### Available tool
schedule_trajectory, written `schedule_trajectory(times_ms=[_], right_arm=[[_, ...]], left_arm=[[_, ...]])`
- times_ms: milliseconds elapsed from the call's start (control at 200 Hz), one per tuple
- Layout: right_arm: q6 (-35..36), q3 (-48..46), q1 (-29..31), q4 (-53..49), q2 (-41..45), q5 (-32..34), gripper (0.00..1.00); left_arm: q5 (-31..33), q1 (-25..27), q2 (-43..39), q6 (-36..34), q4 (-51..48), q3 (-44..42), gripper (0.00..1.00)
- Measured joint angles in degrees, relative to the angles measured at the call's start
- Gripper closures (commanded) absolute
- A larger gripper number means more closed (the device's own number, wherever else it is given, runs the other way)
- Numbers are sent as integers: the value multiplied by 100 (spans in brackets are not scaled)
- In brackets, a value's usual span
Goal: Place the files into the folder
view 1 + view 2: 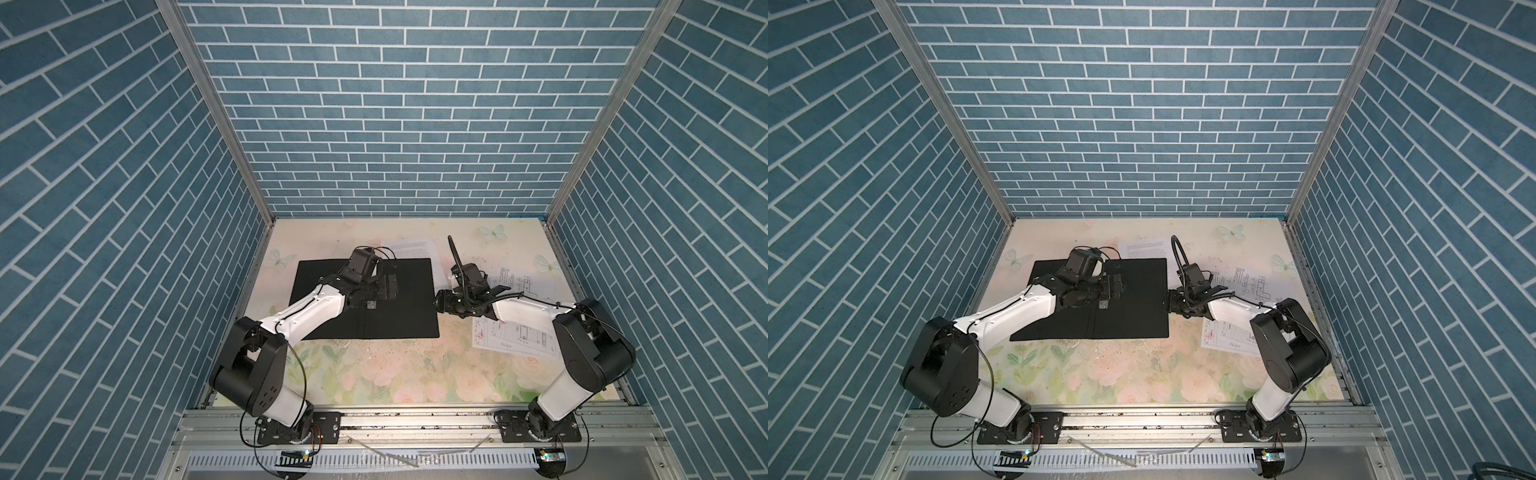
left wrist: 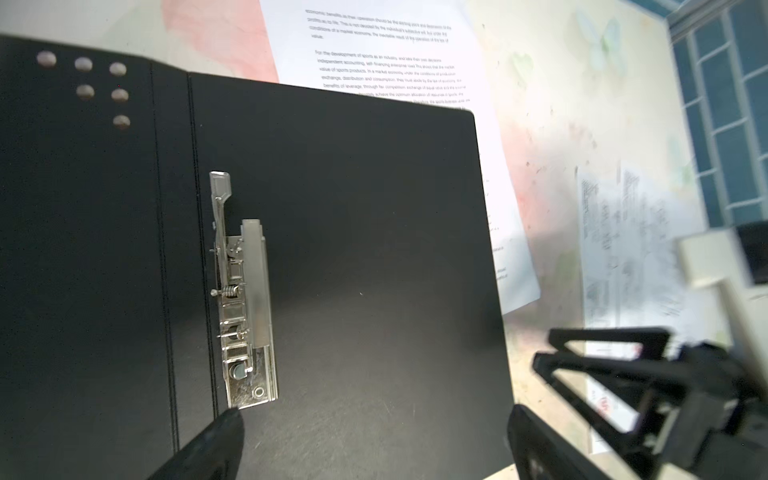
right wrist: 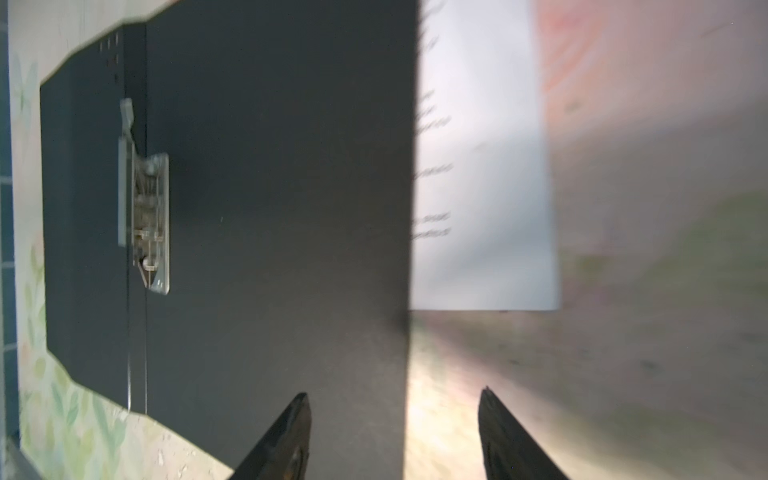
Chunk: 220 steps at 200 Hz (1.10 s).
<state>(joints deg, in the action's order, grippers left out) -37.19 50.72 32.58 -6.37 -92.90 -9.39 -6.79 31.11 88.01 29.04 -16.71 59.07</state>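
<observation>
The folder point(image 1: 407, 299) lies open on the floral desk point(image 1: 395, 374), black inside up. Nearest, just off the folder's near right corner, one drawing sheet point(image 1: 515, 336) lies flat, partly under the right arm point(image 1: 523, 316). Over the folder's middle hangs the left gripper point(image 2: 374, 419), jaws spread wide and empty, close to the metal clip point(image 2: 245, 299) (which sits just beside the spine). At the folder's right edge is the right gripper point(image 3: 394, 397), its fingers point(image 3: 291, 436) apart with that edge running between them. The wrist view is blurred, so I cannot tell whether they touch the cover. Farther back, right of the folder, lies the second drawing sheet point(image 1: 519, 282). Farthest, the text sheet point(image 1: 415, 249) pokes out from under the folder's far right corner.
</observation>
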Motion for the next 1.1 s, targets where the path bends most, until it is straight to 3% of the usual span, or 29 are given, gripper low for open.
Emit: schedule_trajectory(times_ms=[275, 595, 825, 1100], right_arm=[[48, -498, -741, -675, 1139, 940, 24], [131, -1233, -1703, -1484, 1969, 1556, 23], [155, -1460, -1965, -1523, 1943, 1357, 24], [168, -1561, -1978, -879, 1445, 487, 33]], left_arm=[[721, 988, 669, -415, -328, 798, 0], [664, 1576, 1423, -551, -402, 1331, 0], [509, 1694, 1620, -542, -389, 1429, 0], [503, 1685, 1620, -527, -350, 1414, 0]])
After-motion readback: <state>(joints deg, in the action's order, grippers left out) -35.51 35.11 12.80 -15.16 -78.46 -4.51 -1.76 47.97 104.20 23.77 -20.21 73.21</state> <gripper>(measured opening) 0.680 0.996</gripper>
